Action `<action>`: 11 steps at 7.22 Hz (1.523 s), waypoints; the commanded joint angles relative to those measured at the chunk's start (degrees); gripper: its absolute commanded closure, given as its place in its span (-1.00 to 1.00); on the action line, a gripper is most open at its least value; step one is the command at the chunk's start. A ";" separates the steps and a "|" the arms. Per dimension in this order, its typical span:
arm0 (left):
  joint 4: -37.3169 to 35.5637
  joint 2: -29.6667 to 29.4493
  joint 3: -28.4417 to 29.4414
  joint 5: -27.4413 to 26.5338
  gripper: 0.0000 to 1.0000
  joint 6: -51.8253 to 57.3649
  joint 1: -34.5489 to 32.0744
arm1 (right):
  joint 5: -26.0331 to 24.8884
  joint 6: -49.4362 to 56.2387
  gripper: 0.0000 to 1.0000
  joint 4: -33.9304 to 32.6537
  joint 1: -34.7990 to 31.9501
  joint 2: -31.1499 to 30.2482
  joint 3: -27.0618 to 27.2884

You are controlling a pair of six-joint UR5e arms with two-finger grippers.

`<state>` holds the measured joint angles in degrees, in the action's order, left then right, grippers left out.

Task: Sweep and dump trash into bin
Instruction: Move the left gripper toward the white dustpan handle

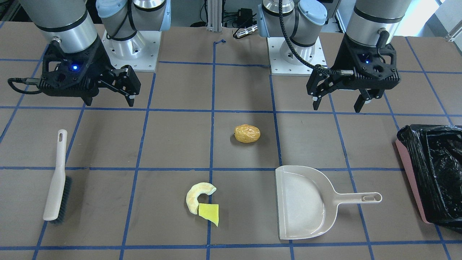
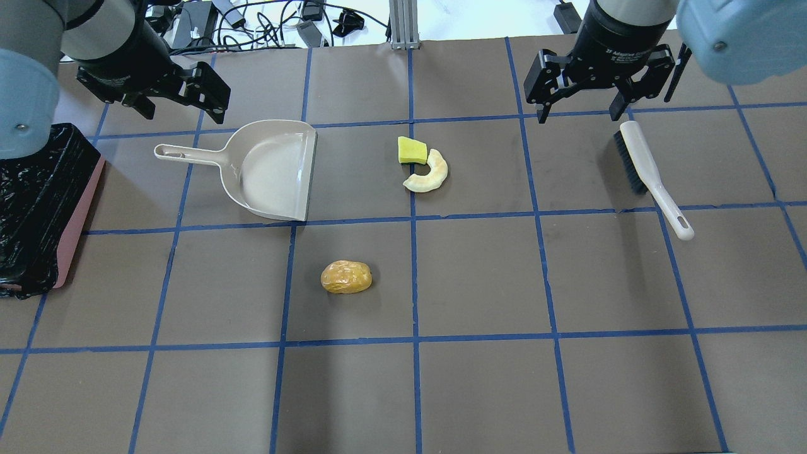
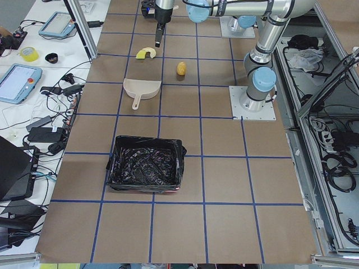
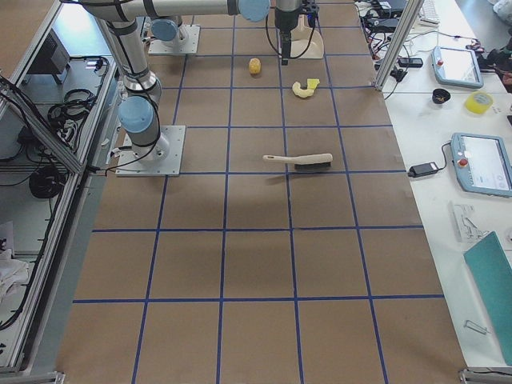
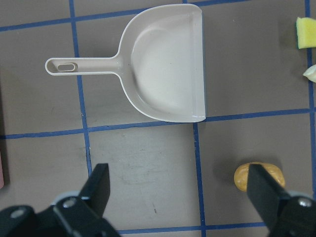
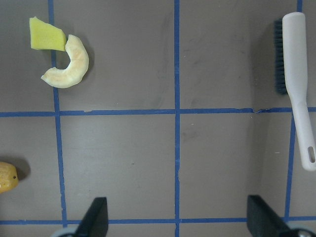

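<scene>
The trash lies on the brown table: a golden-brown potato-like lump (image 1: 247,133) (image 2: 346,277), a pale crescent slice (image 1: 196,195) (image 2: 430,173), and a yellow wedge (image 1: 209,213) (image 2: 412,150) touching the crescent. The pink bin (image 2: 79,211) with its black bag (image 1: 415,151) stands at the table's left end. My left gripper (image 2: 179,110) (image 1: 337,106) is open and empty, hovering high on the near side of the beige dustpan. My right gripper (image 2: 578,115) (image 1: 108,103) is open and empty, hovering high to the left of the brush (image 2: 649,173).
The beige dustpan (image 1: 306,202) (image 5: 163,84) lies flat, its mouth facing the crescent and wedge. The brush (image 1: 56,180) (image 6: 296,74) lies on its side at the right. Blue tape lines grid the table. Cables and equipment lie beyond the far edge.
</scene>
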<state>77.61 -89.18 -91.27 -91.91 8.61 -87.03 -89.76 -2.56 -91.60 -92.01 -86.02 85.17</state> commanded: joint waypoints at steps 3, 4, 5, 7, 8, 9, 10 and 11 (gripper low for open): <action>0.35 -0.74 -0.05 0.15 -1.00 -0.69 0.01 | 0.19 0.54 -1.00 -0.60 -0.01 0.06 0.08; 0.44 -0.74 -0.14 0.06 -1.00 -3.49 0.01 | -0.07 0.54 -1.00 -0.60 0.08 0.06 0.08; 0.53 -0.48 -0.14 -0.55 -1.00 -8.39 0.28 | 0.02 0.54 -1.00 -0.77 0.08 0.06 0.08; 0.09 -1.52 -1.27 -1.08 -1.00 -22.70 0.63 | -0.07 0.54 -1.00 -0.95 0.25 -0.03 -0.09; 0.00 -1.79 -2.41 -0.91 -1.00 -30.50 1.06 | -0.07 0.62 -1.00 -0.86 0.25 -0.03 -0.09; 0.69 -1.53 -2.43 -0.21 -1.00 -39.98 1.33 | -0.07 0.63 -1.00 -0.95 0.25 0.06 -0.09; 0.70 -2.14 -2.34 -0.11 -1.00 -43.90 1.94 | -0.07 0.71 -1.00 -1.03 0.25 0.15 0.00; 0.70 -2.75 -2.08 -0.55 -1.00 -44.12 2.47 | 0.02 0.71 -1.00 -1.04 0.25 0.15 0.00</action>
<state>78.23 -91.27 -93.50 -92.25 -32.46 -85.21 -89.80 -1.88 -92.60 -91.76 -85.91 85.13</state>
